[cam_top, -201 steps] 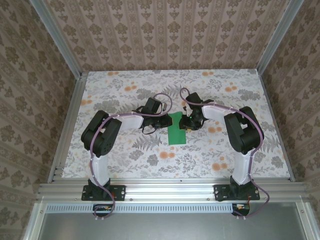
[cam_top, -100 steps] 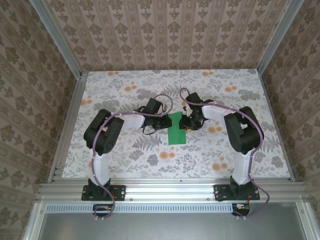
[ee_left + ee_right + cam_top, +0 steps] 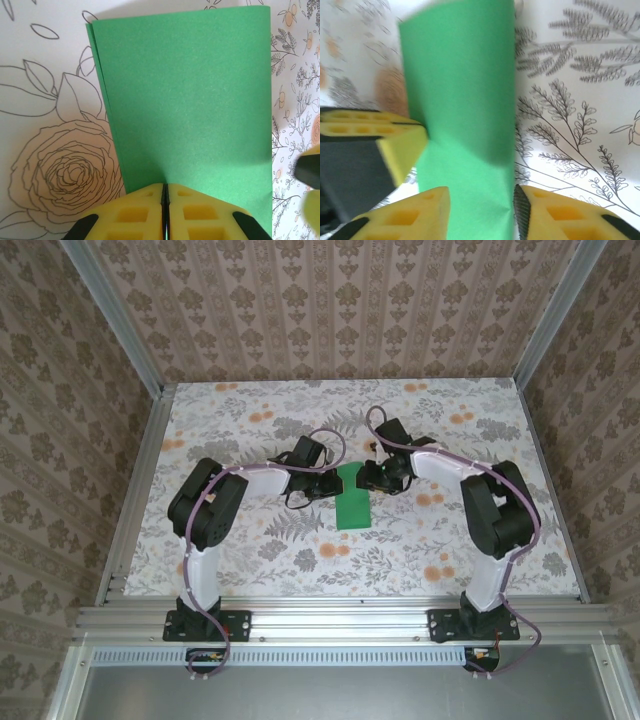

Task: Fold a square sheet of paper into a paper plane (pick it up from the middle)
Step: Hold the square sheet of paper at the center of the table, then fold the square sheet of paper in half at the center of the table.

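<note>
Top view: the square sheet of paper (image 3: 352,502) lay near the middle of the counter (image 3: 250,550). It was already doubled into a narrow rectangle. Its long axis ran 12 to 6 o'clock, between the 2 arms.

Left end effector (image 3: 328,486): at the sheet's 9 o'clock long edge, toward the far end. In the left wrist view its 2 yellow pads (image 3: 135,210) were pressed together with their tips on top of the green paper, so I read it as pressing down on the sheet. 2 layers showed along the left side of the paper in that view.

Right end effector (image 3: 372,478): at the 3 o'clock long edge, also toward the far end. In the right wrist view its fingers (image 3: 420,215) stood apart with the green strip running between them, and no squeeze was evident. That view was blurred.

Key relation: the sheet lay at 3 o'clock from the left end effector and at 9 o'clock from the right. Both were about equally near. Neither had a hold; the left only pressed down.

Judgement: the half-fold looked done and the nose folds not yet begun. Any next fold depends on the left's pressing tips keeping the long axis square while the right works across it. Risk: the thin paper skewing or the layers slipping.
</note>
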